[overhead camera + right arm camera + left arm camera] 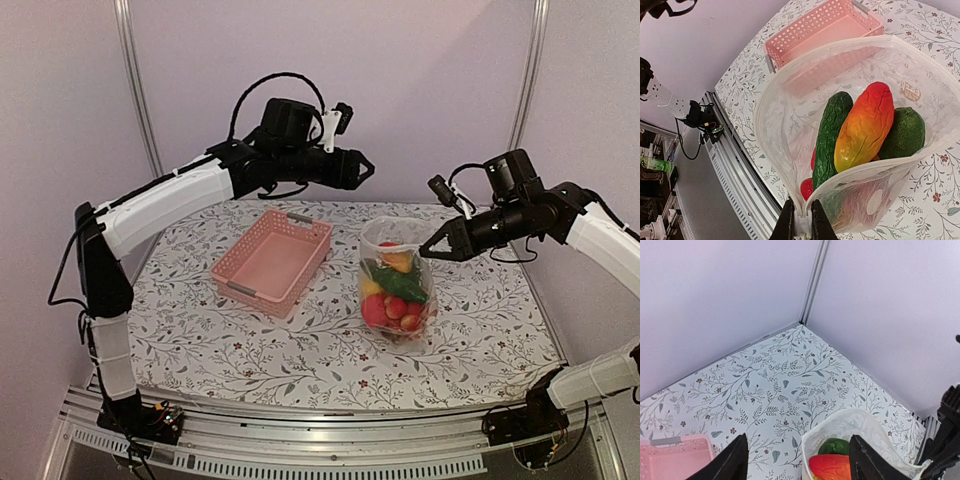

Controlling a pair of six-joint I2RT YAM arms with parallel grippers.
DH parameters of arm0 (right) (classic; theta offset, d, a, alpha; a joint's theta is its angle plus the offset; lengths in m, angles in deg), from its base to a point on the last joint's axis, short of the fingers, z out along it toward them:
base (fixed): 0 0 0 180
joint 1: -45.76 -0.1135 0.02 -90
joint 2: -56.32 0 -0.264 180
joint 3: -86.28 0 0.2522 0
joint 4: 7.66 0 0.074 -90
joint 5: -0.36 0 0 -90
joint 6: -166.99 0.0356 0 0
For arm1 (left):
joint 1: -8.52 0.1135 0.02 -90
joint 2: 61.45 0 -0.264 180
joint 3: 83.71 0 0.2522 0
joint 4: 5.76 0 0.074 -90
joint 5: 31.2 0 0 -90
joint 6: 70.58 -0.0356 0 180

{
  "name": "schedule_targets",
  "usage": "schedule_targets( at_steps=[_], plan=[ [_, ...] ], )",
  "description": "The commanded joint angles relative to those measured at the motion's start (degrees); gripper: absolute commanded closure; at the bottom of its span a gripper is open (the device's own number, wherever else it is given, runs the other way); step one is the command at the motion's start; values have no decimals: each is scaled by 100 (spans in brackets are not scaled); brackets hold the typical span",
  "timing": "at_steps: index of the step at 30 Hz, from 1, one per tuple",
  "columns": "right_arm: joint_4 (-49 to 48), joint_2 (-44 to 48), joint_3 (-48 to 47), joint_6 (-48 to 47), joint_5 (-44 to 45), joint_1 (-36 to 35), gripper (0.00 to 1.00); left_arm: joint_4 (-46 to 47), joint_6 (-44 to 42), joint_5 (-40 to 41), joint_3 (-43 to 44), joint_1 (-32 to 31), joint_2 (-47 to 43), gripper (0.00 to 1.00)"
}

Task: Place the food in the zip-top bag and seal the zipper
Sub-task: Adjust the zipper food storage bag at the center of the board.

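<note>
Zip-top bag (pixel 397 285) stands upright on the desk (pixel 200 330), right of centre. Its mouth gapes wide, the pale zipper (pixel 759 117) strip unsealed.

Right hand (pixel 423 251) is clamped on the mouth edge at the bag's 2 o'clock, fingers (pixel 788 225) pinched tight on the strip. Left hand (pixel 368 168) hangs high at 11 o'clock, its fingers apart.

Food (pixel 393 290) lies inside the bag: a glossy orange-red piece (pixel 865 125), a pebbled green cucumber (pixel 827 135), red strawberries (pixel 385 310) low.

Pink slotted basket (pixel 272 260) sits at the bag's 9 o'clock, apart from it. Floral-print desk lies open from 6 to 8 o'clock. A round pale print on the film is unreadable.
</note>
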Motion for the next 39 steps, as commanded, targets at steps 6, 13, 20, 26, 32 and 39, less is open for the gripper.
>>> schedule_targets(
  at_steps=[6, 13, 20, 26, 32, 39],
  plan=[
    [278, 123, 116, -363, -5, -183, 100, -1484, 1305, -952, 917, 90, 1113, 42],
    [266, 233, 283, -379, -27, -209, 99, -2077, 1402, -1226, 834, 35, 1076, 47],
    [264, 173, 252, -422, -92, -261, 99, -2801, 1428, -1572, 2102, 28, 1969, 59],
    [270, 109, 216, -428, -15, -261, 98, -2929, 1404, -1708, 2240, 81, 2085, 72],
    [258, 60, 182, -391, -33, -261, 98, -3051, 1385, -1585, 2007, 83, 1942, 79],
    [252, -145, -118, -386, -75, -268, 98, -3039, 1475, -1089, 1931, 100, 1662, 100]
  ],
)
